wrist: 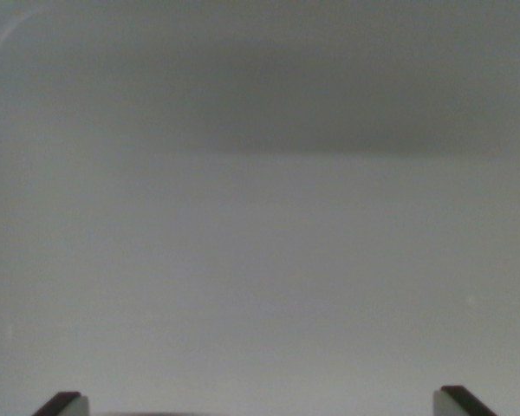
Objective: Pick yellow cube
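Note:
No yellow cube shows in the wrist view. Only the two dark fingertips [65,403] of my gripper [260,403] poke in at the bottom corners, far apart, with nothing between them. They hang over a plain grey surface [260,277] that is blurred and featureless.
A broad dark shadow band [347,113] lies across the upper part of the grey surface. A faint pale curved edge [9,35] shows at the top left corner.

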Action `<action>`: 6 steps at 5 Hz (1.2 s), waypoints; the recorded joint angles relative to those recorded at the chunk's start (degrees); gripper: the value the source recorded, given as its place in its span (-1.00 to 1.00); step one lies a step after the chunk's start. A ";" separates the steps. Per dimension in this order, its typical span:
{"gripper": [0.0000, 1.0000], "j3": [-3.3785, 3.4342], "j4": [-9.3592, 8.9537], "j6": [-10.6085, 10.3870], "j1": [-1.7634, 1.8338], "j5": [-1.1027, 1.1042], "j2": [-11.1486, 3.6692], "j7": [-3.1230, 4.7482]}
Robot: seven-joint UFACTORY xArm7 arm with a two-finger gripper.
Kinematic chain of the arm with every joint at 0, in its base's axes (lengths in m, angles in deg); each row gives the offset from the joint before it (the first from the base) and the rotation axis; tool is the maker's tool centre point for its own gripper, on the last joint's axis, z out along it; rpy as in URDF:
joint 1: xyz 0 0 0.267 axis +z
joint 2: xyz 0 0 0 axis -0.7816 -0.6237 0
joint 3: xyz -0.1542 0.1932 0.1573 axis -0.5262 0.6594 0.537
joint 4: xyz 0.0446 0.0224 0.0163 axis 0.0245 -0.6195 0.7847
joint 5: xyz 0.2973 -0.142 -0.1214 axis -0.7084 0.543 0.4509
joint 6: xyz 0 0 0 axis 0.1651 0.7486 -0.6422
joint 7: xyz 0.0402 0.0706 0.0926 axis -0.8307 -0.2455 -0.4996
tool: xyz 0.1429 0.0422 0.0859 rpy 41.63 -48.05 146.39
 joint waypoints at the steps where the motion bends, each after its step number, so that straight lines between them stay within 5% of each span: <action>1: -1.00 0.66 -2.24 -2.65 0.62 0.03 -0.54 -1.12; 2: -1.00 0.66 -2.24 -2.65 0.62 0.03 -0.54 -1.12; 3: -1.00 1.31 -4.42 -5.23 1.23 0.05 -1.06 -2.21; 4: -1.00 1.31 -4.42 -5.23 1.23 0.05 -1.06 -2.21; 5: -1.00 1.93 -6.53 -7.72 1.82 0.08 -1.56 -3.27; 6: -1.00 1.93 -6.53 -7.72 1.82 0.08 -1.56 -3.27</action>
